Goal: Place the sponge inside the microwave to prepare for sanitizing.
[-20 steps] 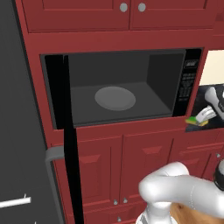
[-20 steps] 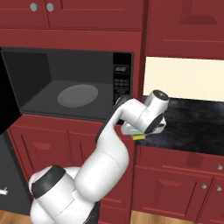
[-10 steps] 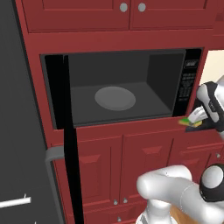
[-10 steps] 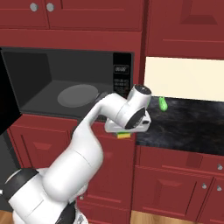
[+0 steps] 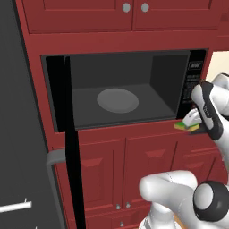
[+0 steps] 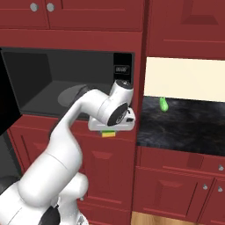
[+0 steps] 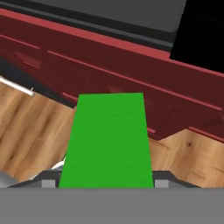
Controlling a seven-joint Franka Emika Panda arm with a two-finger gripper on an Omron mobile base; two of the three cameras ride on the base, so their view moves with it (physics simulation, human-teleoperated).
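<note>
One sponge (image 5: 188, 126) sits clamped in the jaws of the gripper (image 5: 191, 125). We see it just outside the open microwave (image 5: 120, 96), at the cavity's lower right corner, before the red cabinets (image 5: 134, 165).

One sponge (image 5: 188, 126), one microwave (image 5: 125, 89)

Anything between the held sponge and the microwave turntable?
No object. In the left base view the sponge sits outside the front right corner of the microwave; bare grey floor runs to the turntable.

Red cabinets (image 5: 134, 165), black counter (image 6: 184, 127), wood floor (image 7: 26, 127)
</note>
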